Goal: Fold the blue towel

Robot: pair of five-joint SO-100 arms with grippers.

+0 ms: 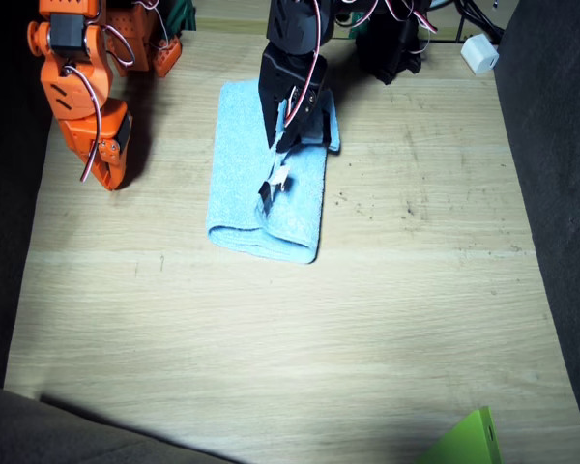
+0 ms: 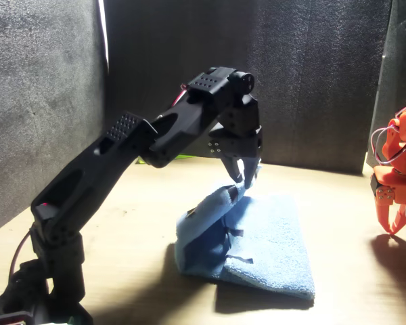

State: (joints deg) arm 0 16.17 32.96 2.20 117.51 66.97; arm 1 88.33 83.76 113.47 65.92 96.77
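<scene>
One blue towel (image 1: 242, 193) lies half-folded on wood table (image 1: 271, 338); left gripper (image 2: 242, 177) pinches its lifted edge. Right gripper (image 1: 111, 176) idle, jaws pressed together; dark foam walls (image 2: 311, 74) around.

The left arm (image 2: 142, 145), a black plastic arm of boxy printed segments, has patches of small round perforations on its upper shells and a row of small pale screws beside its wrist motor. Red and white cables loop along it in the fixed view, and a red spot shows near its base. The right arm (image 1: 77, 82) is bright orange plastic with rounded blocky housings, black motor bodies set into them, and thin red-and-white wires arching beside them.
</scene>
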